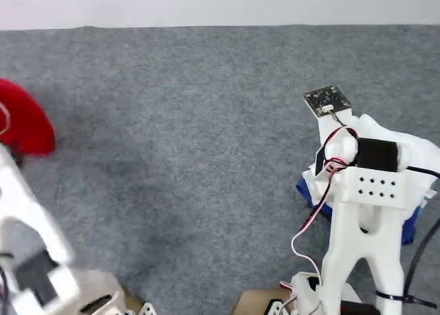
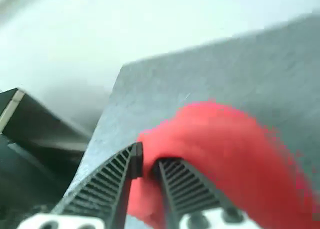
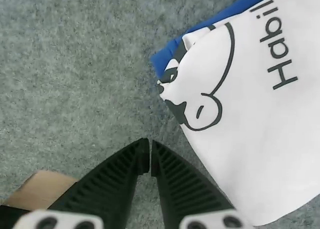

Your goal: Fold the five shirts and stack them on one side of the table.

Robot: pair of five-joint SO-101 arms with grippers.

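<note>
Grey felt table (image 1: 206,122): white printed shirt (image 3: 260,114) folded atop blue shirt (image 3: 167,53) (two stacked); right gripper (image 3: 150,156) closed, empty; left gripper (image 2: 147,156) pinching crumpled red shirt (image 2: 225,154), unfolded.

Bright, even light from above casts soft shadows on the mat (image 1: 206,122)

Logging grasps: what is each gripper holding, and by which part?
Left gripper appears to pinch the red shirt by a fold at its edge; right gripper is shut on nothing.
</note>
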